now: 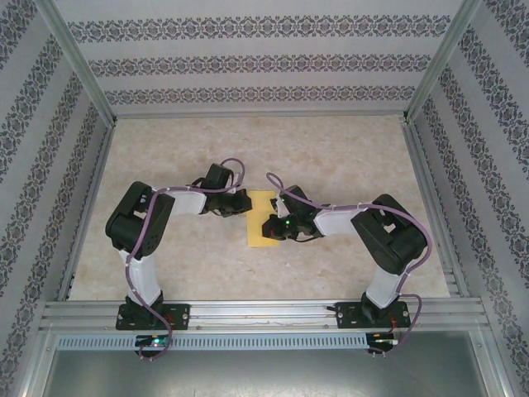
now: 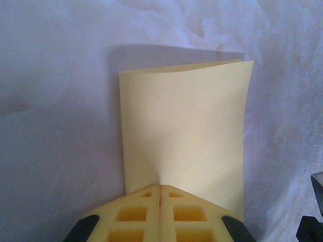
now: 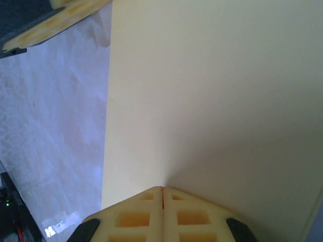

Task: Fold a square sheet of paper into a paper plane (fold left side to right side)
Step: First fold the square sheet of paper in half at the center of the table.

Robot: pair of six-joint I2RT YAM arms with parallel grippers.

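The square sheet of paper (image 1: 256, 233) lies on the table between the arms as a yellow upright rectangle, doubled over. In the left wrist view the paper (image 2: 184, 126) bows up slightly at its far edge, showing two layers. My left gripper (image 1: 245, 204) is shut, its fingertips together and resting on the paper's surface (image 2: 160, 186). My right gripper (image 1: 269, 225) is shut too, tips touching the paper (image 3: 162, 188), which spreads wide across that view (image 3: 212, 101). The left gripper's finger (image 3: 55, 17) shows at the paper's far corner. No paper plane shape is visible.
The marble-patterned tabletop (image 1: 347, 157) is ringed by an aluminium frame (image 1: 264, 313) and patterned walls (image 1: 256, 62). A dark part of the right arm (image 2: 313, 212) sits close beside the paper's right edge.
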